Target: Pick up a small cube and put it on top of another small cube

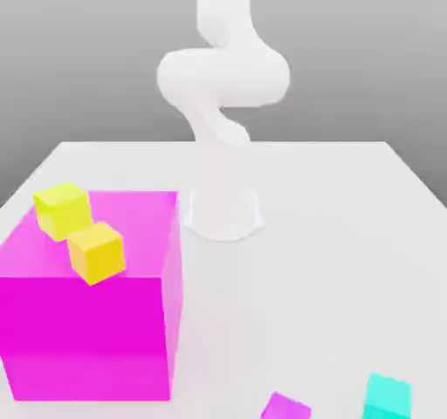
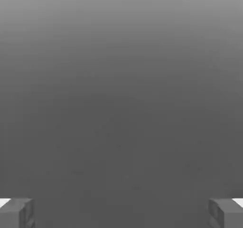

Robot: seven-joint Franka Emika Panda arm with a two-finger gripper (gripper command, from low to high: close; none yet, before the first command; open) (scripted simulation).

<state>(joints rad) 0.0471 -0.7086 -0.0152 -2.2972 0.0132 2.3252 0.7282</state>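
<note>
Tool (image 2: 121,213) ×1: fingers apart | small cubes (image 1: 96,253) ×4 | large magenta block (image 1: 83,339) ×1

Bright magenta all over the large block (image 1: 87,339), a touch paler low on its front. Lemon yellow on one small cube (image 1: 63,210), deeper golden yellow on the other (image 1: 97,253). Purple-violet on the cube (image 1: 285,407) at the table's (image 1: 306,278) near edge, turquoise (rather vivid) on its neighbour (image 1: 387,397). Plain white on table and arm (image 1: 223,77).

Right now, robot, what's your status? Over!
Hand open, nothing held. Yellow cubes and on big pink block; purple cube, turquoise cube on table. No stack made.
</note>
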